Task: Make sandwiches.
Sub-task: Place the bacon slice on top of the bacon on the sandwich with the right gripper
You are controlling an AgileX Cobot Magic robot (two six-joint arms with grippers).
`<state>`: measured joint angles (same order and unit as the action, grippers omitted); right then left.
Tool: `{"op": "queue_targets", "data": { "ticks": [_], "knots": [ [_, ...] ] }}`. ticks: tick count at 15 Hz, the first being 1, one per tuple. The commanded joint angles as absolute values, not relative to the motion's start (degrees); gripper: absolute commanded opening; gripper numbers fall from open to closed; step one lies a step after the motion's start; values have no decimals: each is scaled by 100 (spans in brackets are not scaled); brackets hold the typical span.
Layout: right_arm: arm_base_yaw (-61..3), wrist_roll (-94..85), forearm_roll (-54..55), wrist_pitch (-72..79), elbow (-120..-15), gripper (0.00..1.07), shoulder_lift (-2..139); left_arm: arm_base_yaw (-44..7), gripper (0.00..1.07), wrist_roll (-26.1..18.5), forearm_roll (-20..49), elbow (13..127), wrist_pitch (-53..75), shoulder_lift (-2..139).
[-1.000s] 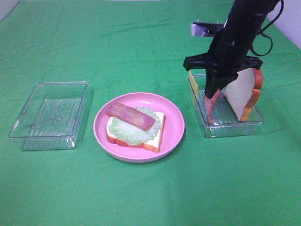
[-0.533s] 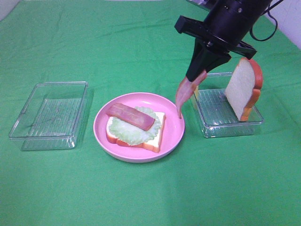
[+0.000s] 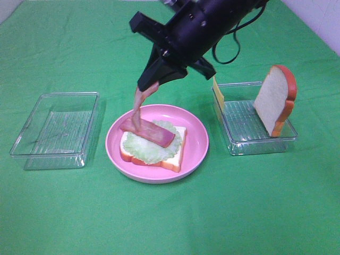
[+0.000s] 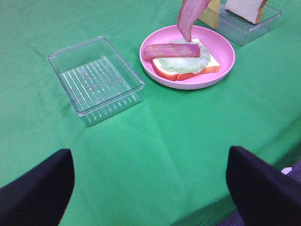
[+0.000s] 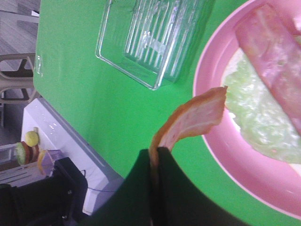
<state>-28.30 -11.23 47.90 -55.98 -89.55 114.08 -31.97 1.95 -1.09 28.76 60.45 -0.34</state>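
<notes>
On the pink plate (image 3: 196,142) lies a bread slice (image 3: 178,151) topped with pale green lettuce (image 3: 146,149) and one bacon strip (image 3: 149,131). My right gripper (image 3: 150,84) reaches across above the plate's left side, shut on a second bacon strip (image 3: 139,103) that hangs down, its tip just over the first strip. It also shows in the right wrist view (image 5: 193,120) and the left wrist view (image 4: 190,14). Another bread slice (image 3: 275,103) stands upright in the right tray (image 3: 255,146), with a yellow cheese square (image 3: 217,91) at its left wall. My left gripper (image 4: 150,188) is open, raised near the table's front.
An empty clear tray (image 3: 56,130) sits on the left of the green cloth (image 3: 170,218). The right arm's black body and cable span the space above the plate and right tray.
My right gripper lifted the bacon strip out of the right tray and carried it left, from the tray across the plate's right edge to over the sandwich.
</notes>
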Motion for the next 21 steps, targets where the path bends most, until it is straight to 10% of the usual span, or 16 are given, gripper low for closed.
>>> {"op": "queue_targets", "data": {
  "ticks": [1,12,18,21],
  "knots": [
    [-2893,-1375,5220,-5346,-8978,0,11717,-3203,83,223,-132,2859,5993,-80],
    [-2853,516,2252,-4503,-8978,2,12370,-3203,83,223,-132,2859,5993,-80],
    [-2853,579,1954,-4824,-9225,73,12296,-3203,83,223,-132,2859,5993,-80],
    [-2853,596,1461,-5953,-10010,73,12296,-3203,83,223,-132,2859,5993,-80]
  ]
}}
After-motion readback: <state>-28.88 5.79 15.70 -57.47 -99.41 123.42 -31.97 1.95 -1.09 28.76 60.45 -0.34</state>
